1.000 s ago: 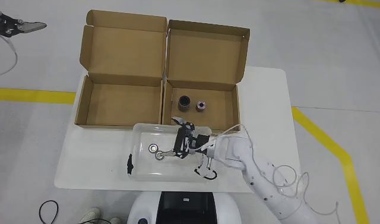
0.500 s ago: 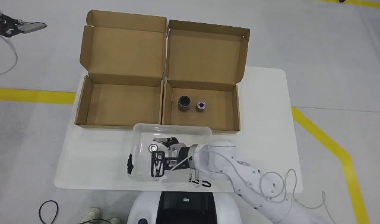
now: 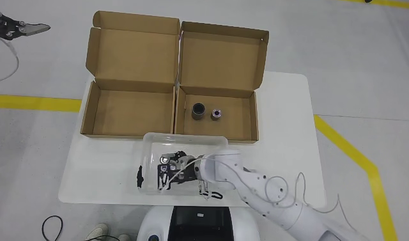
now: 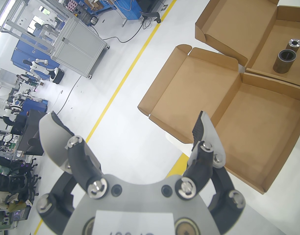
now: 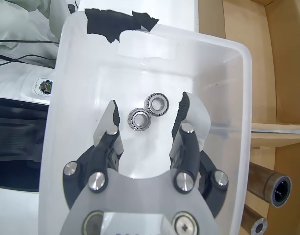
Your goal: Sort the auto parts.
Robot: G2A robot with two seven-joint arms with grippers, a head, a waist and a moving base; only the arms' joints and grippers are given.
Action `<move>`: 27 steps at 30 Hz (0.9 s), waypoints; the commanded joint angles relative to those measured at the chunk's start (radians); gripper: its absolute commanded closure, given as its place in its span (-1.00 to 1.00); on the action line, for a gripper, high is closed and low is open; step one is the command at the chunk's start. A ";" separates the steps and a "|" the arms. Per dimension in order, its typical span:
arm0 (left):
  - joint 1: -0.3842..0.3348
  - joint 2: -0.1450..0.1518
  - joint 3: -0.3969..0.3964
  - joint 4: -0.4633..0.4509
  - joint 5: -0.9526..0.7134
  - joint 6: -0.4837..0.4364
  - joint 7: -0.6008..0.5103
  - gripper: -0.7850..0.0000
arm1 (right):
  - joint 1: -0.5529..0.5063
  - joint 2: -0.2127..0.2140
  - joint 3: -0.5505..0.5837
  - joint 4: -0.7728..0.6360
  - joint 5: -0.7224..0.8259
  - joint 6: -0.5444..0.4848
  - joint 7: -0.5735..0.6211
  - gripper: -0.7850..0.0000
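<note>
Right arm pose: bent across the near edge of the counter [image 3: 287,126], forearm lying along the clear bin [image 3: 185,136], wrist pointing down into the bin's left end.
Right end effector [image 5: 148,110]: jaws about half open and empty, hanging above two bearings [image 5: 139,120] that sit side by side, touching, on the bin floor between the fingertips.
Left end effector [image 4: 126,123]: jaws wide apart, holding nothing, out over the floor well beyond the counter's far left corner.
Change: one second ago the right end effector was near the middle of the bin; it has slid to the left end, over the bearings. The left arm has not moved.
Materials: the bearings are bright steel rings with ribbed rollers; the bin is translucent plastic with rounded corners and a torn strip of black tape [image 5: 110,26] on its end wall.
Boxes: two open corrugated cartons along the far edge; the left carton [image 3: 128,113] is bare, the right carton [image 3: 239,123] holds a dark sleeve [image 3: 199,110] and a small steel bush [image 3: 216,114], upright, just beside each other.
</note>
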 commanded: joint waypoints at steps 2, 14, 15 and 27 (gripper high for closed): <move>0.000 0.000 0.000 0.000 0.000 0.000 0.000 -1.00 | 0.004 -0.009 -0.012 0.022 -0.005 0.029 0.006 -0.21; 0.000 0.000 0.000 0.000 0.000 0.000 0.000 -1.00 | -0.005 -0.026 -0.024 0.059 0.003 0.067 0.046 -0.18; 0.000 0.000 0.000 0.000 0.000 0.000 0.000 -1.00 | -0.005 -0.026 -0.024 0.061 0.004 0.068 0.045 -0.15; 0.000 0.000 0.000 0.000 0.000 0.000 0.000 -1.00 | 0.001 -0.043 -0.034 0.111 0.012 0.081 0.064 0.05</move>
